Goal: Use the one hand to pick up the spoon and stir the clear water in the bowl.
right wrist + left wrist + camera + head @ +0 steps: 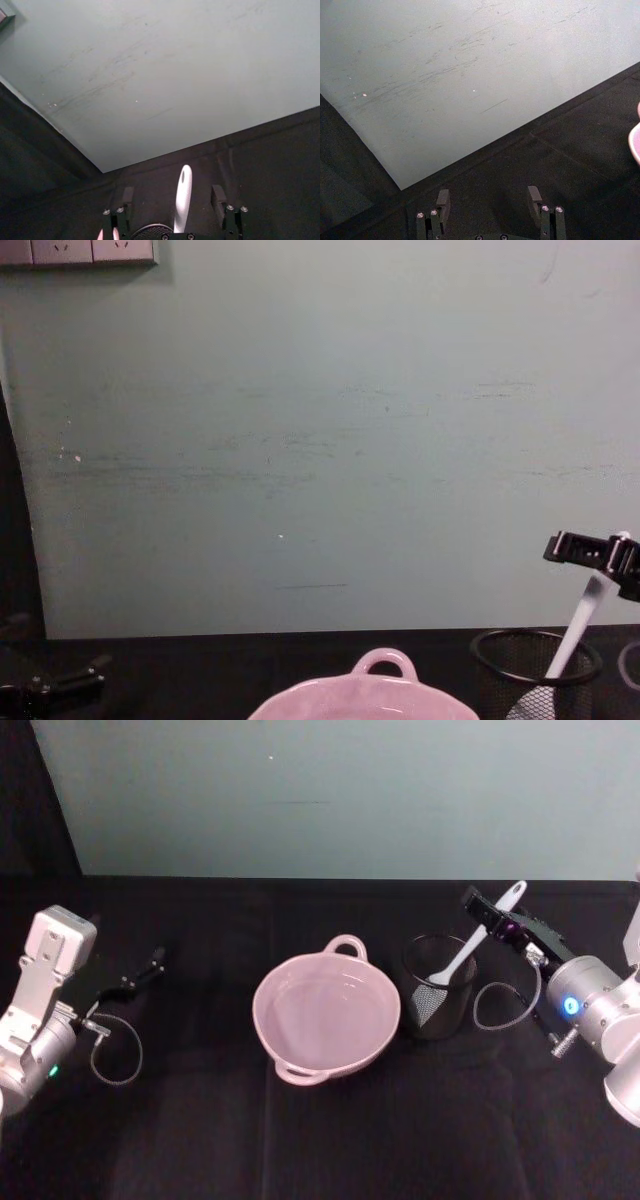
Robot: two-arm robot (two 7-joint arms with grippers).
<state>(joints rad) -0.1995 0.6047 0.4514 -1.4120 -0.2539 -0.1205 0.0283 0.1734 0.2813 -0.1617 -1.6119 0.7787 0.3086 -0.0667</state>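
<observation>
The pale pink bowl (327, 1012) sits mid-table, its clear water (322, 1020) barely visible; its rim also shows in the chest view (372, 692). The white spoon (470, 948) stands in a black mesh cup (438, 990), handle leaning up to the right. My right gripper (497, 918) is open around the upper handle. In the right wrist view the spoon (183, 195) rises between the fingers (217, 196) with a gap on each side. The chest view shows the right gripper (592, 553) at the top of the spoon (583, 625). My left gripper (148, 970) rests open at far left.
The mesh cup (535, 660) stands right beside the bowl. A pale green wall (340, 790) closes the table's back edge. Black cloth covers the table (320, 1140). In the left wrist view the left gripper (489, 194) is open over bare cloth, the bowl's edge (636, 140) off to one side.
</observation>
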